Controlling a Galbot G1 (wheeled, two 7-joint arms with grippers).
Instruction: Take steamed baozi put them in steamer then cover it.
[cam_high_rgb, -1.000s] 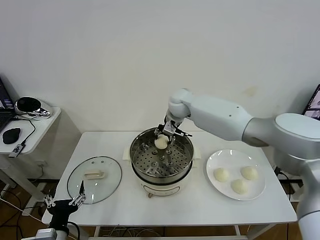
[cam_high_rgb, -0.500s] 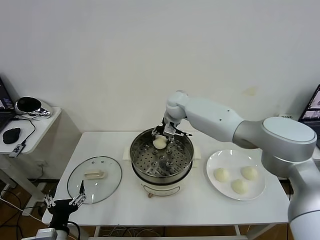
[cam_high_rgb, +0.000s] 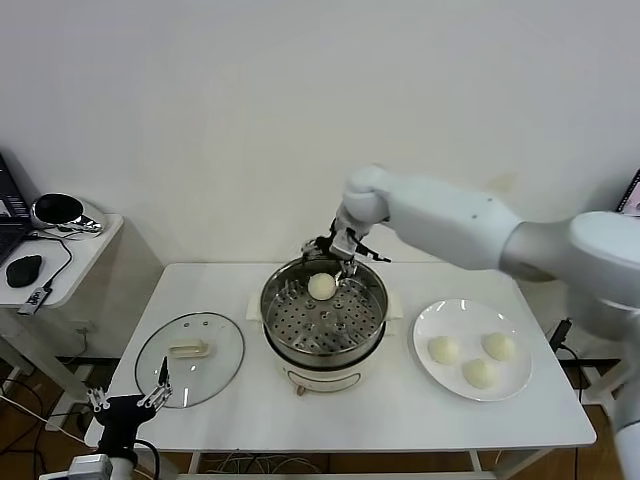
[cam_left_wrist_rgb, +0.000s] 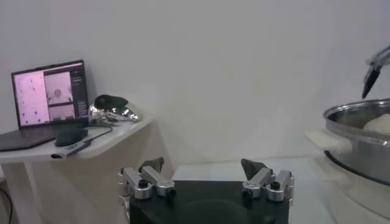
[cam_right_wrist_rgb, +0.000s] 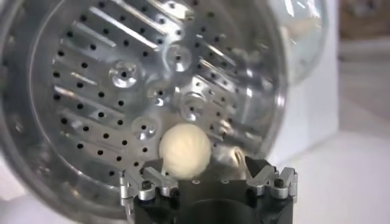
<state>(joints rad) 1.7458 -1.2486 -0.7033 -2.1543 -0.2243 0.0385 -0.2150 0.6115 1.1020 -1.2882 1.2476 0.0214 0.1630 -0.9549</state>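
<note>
Altogether four baozi (cam_high_rgb: 322, 286): one in steamer (cam_high_rgb: 275, 318), three plated (white plate (cam_high_rgb: 430, 358)).

A lab: bare white wall, folding table (cam_high_rgb: 230, 400), laptop (cam_left_wrist_rgb: 46, 100) alongside.

At the middle of the table (cam_high_rgb: 400, 420) stands the steamer (cam_high_rgb: 323, 320), with one baozi (cam_high_rgb: 321, 286) on its perforated tray (cam_high_rgb: 320, 325) near the far wall. The right gripper (cam_high_rgb: 334, 252) hangs just above the far rim, jaws spread, clear of the bun. The cover (cam_high_rgb: 189, 357) lies flat to the steamer's left; a plate (cam_high_rgb: 472, 349) to its right carries three more buns (clustered together). The left gripper (cam_high_rgb: 128, 402), open, sits off the table's front-left corner.
</note>
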